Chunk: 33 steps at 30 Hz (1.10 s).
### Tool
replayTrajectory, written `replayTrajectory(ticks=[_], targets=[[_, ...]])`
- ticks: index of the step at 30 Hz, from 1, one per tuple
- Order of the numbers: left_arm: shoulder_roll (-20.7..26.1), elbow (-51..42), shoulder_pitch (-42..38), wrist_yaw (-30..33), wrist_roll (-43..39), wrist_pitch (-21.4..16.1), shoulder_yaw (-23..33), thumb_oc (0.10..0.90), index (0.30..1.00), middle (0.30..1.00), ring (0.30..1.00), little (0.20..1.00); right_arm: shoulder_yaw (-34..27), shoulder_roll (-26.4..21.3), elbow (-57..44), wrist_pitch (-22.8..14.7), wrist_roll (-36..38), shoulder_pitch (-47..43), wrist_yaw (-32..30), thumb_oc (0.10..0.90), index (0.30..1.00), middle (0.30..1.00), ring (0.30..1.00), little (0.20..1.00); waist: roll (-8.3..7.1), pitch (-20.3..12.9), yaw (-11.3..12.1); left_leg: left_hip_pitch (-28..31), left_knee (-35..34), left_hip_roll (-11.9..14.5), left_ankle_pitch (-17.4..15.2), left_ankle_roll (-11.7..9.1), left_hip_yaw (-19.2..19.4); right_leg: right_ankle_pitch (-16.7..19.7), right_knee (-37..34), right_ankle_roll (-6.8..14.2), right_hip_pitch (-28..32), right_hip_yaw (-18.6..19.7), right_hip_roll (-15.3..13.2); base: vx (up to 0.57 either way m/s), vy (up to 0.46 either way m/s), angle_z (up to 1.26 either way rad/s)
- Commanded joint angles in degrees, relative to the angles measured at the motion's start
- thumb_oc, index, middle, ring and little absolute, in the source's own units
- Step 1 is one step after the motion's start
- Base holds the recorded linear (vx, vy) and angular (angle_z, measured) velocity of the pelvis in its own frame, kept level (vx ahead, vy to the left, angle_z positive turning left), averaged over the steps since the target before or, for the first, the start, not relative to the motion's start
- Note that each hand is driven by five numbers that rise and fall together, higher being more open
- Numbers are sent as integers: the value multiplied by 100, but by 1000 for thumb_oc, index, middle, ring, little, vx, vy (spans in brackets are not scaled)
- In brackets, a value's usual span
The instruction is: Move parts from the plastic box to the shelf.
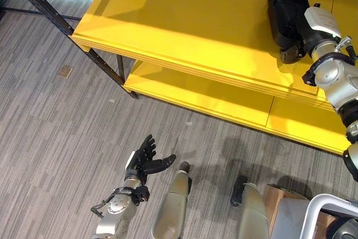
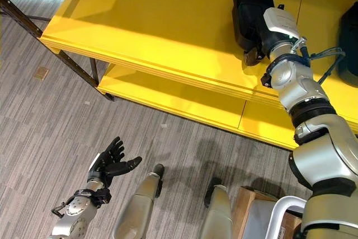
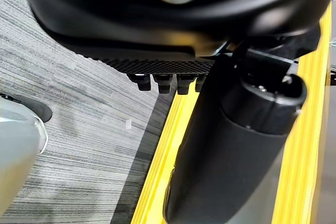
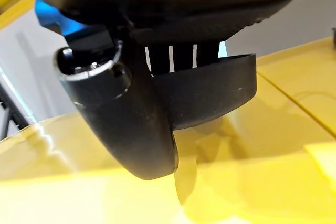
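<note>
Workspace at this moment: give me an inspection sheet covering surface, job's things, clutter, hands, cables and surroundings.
Surface: yellow shelf with an upper board and a lower board on a dark metal frame.
Job's things: black part held in the right hand just above the upper board; a second dark part further along the board.
Clutter: small brown scrap on the floor.
Hands: right hand holding the black part, fingers curled over it; left hand low over the floor, open, holding nothing.
Cables: a loop at the right wrist.
Surroundings: grey striped carpet; cardboard box on the floor.
</note>
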Motion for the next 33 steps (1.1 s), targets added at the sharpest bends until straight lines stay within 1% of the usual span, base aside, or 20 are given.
replayTrajectory(ticks=[1,8,17,24,26,33], targets=[[323,-491,-20,52,-137,-543,-62,900,1000,1000,1000,1000,87,-117,135,16,289,-947,-375,400,300,300,300,300,-59,-277,-42,212,-43,203,-373,118,-70,-213,-120,43,336,119,62,0,0,0],[304,-469,-66,90,-179,-584,-76,900,1000,1000,1000,1000,71,2,512,63,305,-1008,-402,400,300,300,300,300,4,-266,-51,214,-72,198,-372,118,-71,-182,-150,63,293,145,69,0,0,0],[293,-447,-130,125,-167,-589,-93,900,1000,1000,1000,1000,-7,43,435,48,426,-954,-394,400,300,300,300,300,29,-284,-67,161,-69,189,-366,116,-113,-188,-143,70,278,96,55,0,0,0],[325,-456,-123,108,-219,-621,-121,900,1000,1000,1000,1000,6,170,471,-14,555,-1042,-386,400,300,300,300,300,53,-266,-4,103,-87,179,-328,114,-179,-171,-157,87,272,42,30,0,0,0],[340,-441,-161,103,-231,-630,-150,900,1000,1000,1000,1000,-11,240,397,-41,641,-1086,-387,400,300,300,300,300,69,-237,50,46,-58,134,-326,132,-210,-169,-140,98,271,-8,-1,-1,19,4],[369,-459,-195,106,-249,-636,-193,900,1000,1000,1000,1000,82,271,442,-34,562,-1221,-443,400,300,300,300,300,78,-239,127,-51,-18,73,-322,172,-294,-183,-123,103,244,-21,-37,6,8,8]])
